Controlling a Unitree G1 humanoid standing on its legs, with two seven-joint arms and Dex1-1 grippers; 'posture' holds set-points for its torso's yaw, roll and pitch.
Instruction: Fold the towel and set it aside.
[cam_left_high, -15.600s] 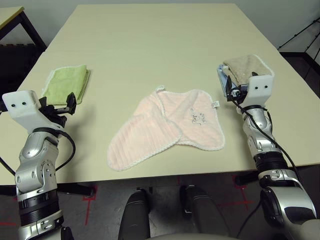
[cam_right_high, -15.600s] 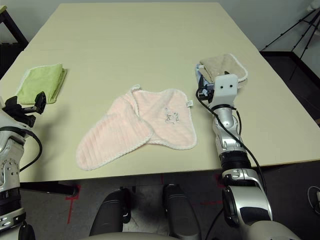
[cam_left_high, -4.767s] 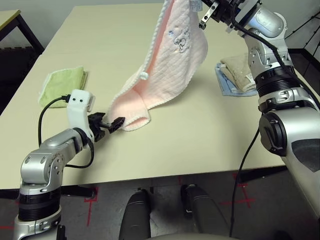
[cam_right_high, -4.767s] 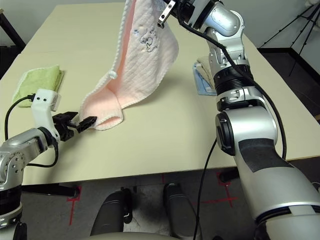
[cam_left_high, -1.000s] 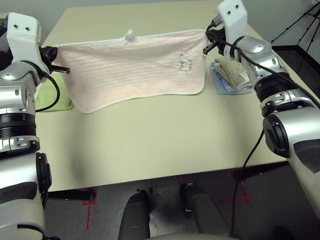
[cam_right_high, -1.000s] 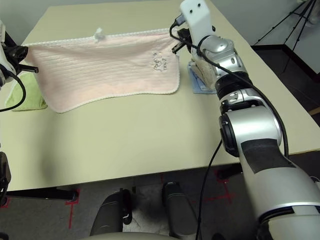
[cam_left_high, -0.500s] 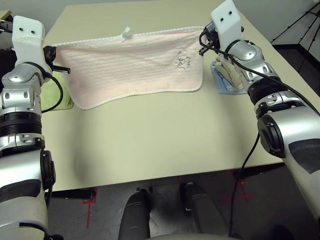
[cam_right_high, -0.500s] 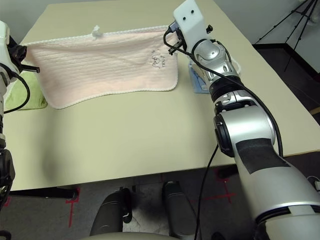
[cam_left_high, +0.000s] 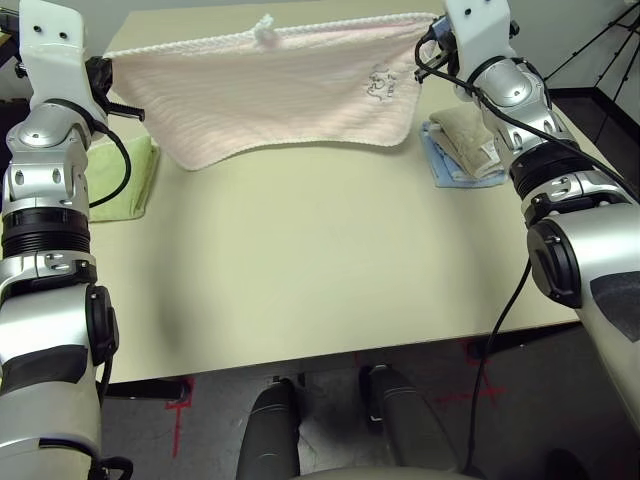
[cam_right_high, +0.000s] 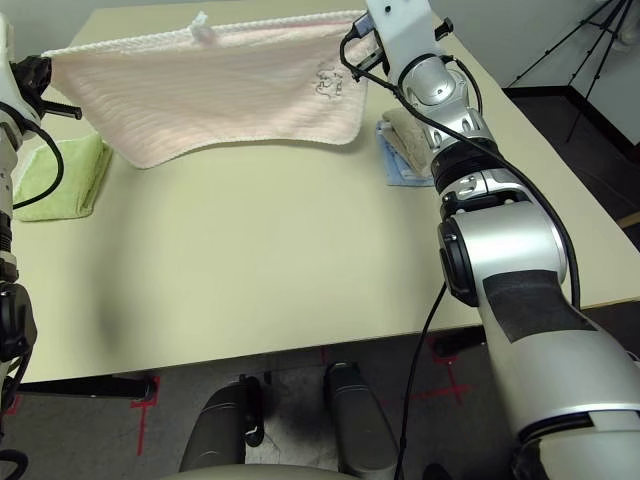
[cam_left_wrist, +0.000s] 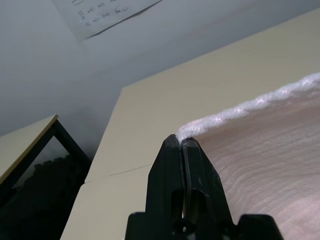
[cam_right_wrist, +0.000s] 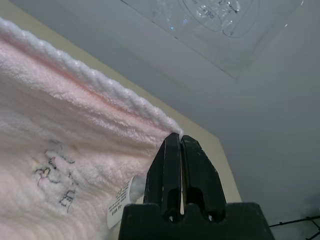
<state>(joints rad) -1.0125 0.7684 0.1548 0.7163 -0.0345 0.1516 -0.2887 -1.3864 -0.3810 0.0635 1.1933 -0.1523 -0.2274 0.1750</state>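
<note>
Nearest lies the bare front stretch of the tan table (cam_left_high: 300, 270), with a folded green towel (cam_left_high: 125, 180) at its left edge and a beige towel (cam_left_high: 462, 135) stacked on a blue one (cam_left_high: 440, 170) at its right. Beyond that, the pale pink towel (cam_left_high: 270, 95) hangs spread between the two arms, its lower white-edged hem sagging toward the tabletop (grey embroidered mark near the right end). Its top corners are pinched by the left gripper (cam_left_wrist: 181, 142) and right gripper (cam_right_wrist: 175, 137), each with fingers pressed together on the white edging.
</note>
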